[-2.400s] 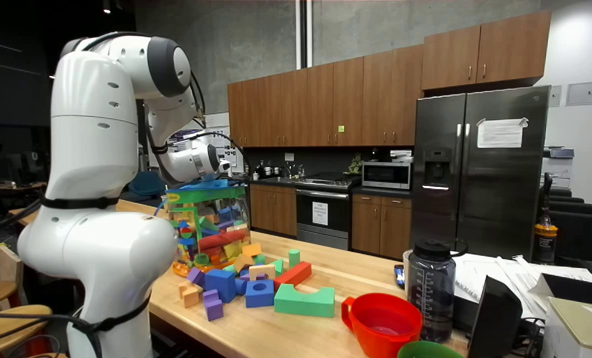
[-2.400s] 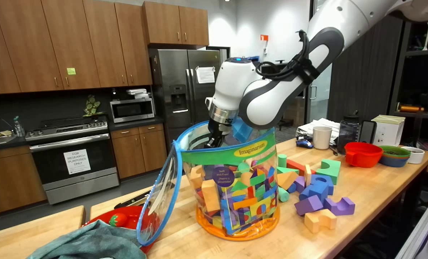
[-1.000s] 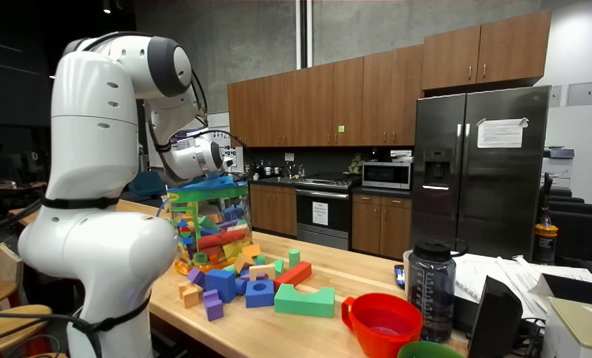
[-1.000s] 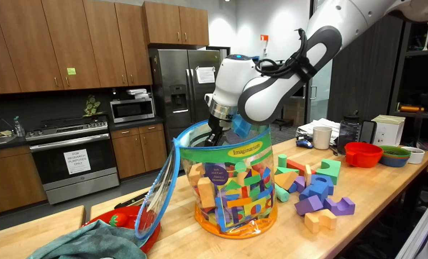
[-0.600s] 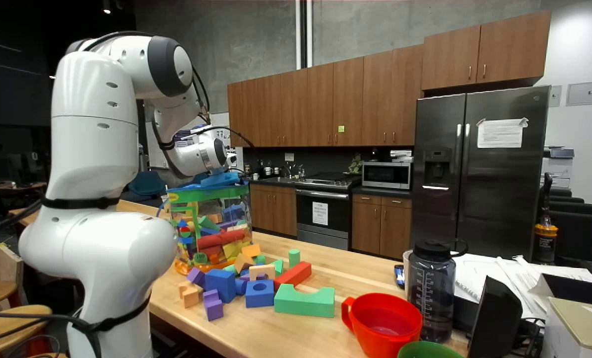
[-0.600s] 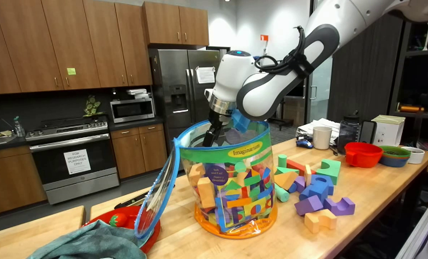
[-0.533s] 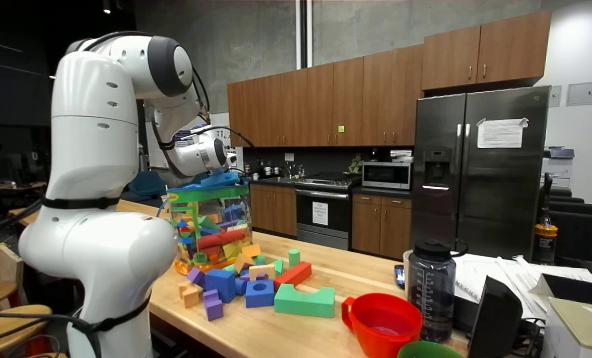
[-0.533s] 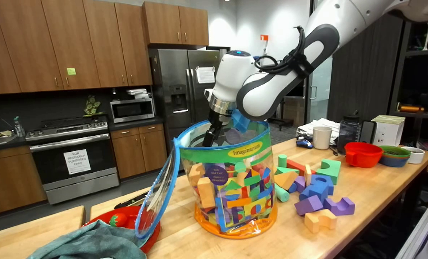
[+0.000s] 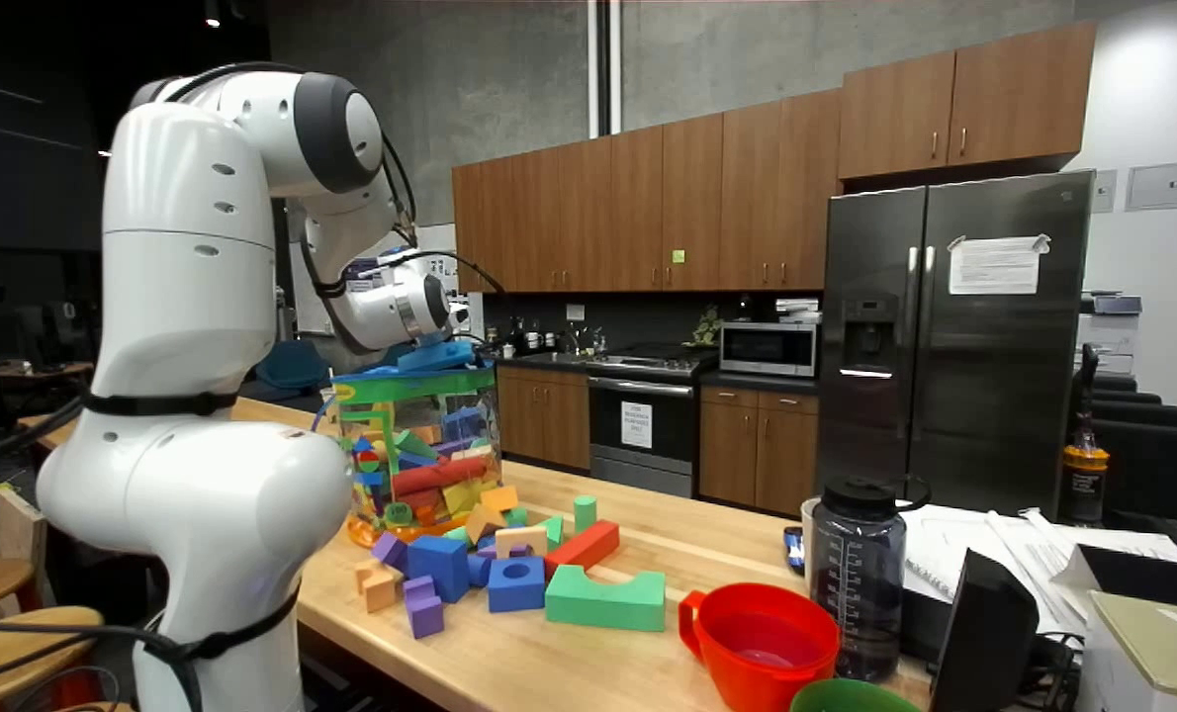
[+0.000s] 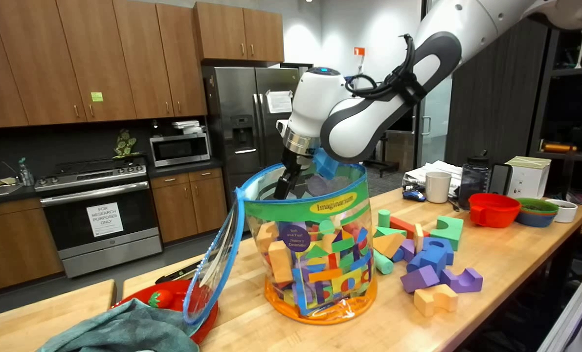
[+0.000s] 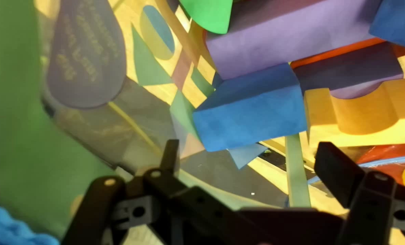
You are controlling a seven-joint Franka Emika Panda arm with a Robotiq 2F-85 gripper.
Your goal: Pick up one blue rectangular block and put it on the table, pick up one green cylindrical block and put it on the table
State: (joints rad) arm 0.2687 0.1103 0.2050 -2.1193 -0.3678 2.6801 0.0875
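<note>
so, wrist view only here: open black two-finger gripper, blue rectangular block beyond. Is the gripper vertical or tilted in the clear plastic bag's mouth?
Observer: Tilted: in an exterior view, the black two-finger gripper slants into the mouth of the clear plastic bag.
Operator: Any match for the second pick outside?
Observer: A green cylindrical block stands upright on the pale wooden table, seen in both exterior views.
Operator: And blue?
Observer: A blue block with a round hole sits there beside a notched green block.
</note>
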